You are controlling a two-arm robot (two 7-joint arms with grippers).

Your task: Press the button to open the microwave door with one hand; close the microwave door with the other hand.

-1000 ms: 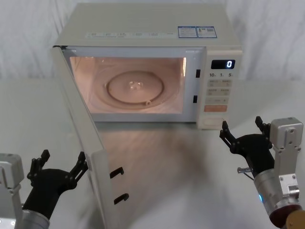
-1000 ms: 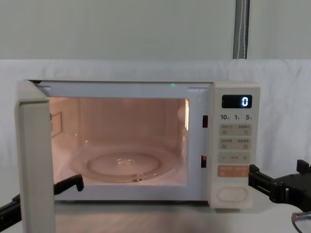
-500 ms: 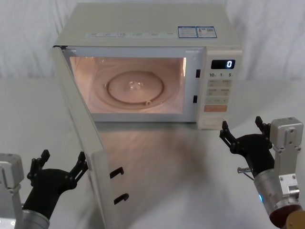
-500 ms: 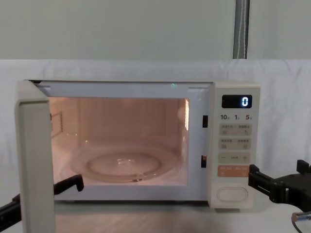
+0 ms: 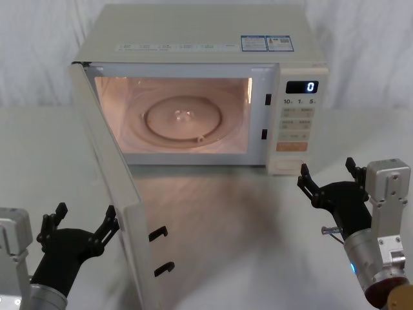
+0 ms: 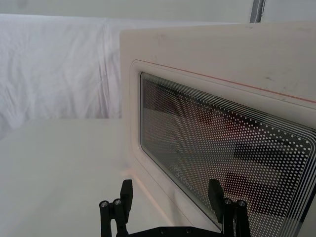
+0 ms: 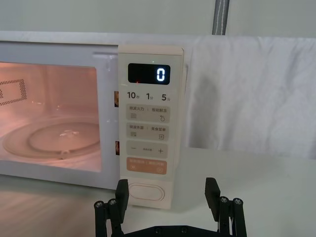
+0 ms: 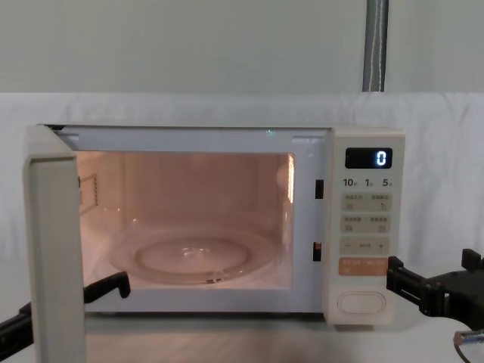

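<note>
Right now I see a smooth pale table point(image 5: 361, 139) with white wrinkled cloth hung behind it, a plain grey-green wall above that, and a grey pole point(image 8: 375, 45) in the far right corner. On the table stands a boxy cream microwave point(image 5: 193, 39), its cavity lit warm orange, with a round glass turntable point(image 5: 182, 119) lying flat inside. My door point(image 5: 113, 187) is swung wide open on its left hinge, its two black latch hooks pointing out from its free edge; from the left wrist view I see its dark window dotted with a fine mesh. On the narrow control panel the black display point(image 7: 149, 73) reads 0, and the button point(image 7: 145, 191), a raised cream oval, sits at the bottom of that panel under an orange key. My left gripper point(image 5: 79, 226) hovers low just beside the door's outer face, fingers spread apart and empty. My right gripper point(image 5: 326, 177) is in front of the button, near it but not touching, forked fingers also apart, holding nothing.
</note>
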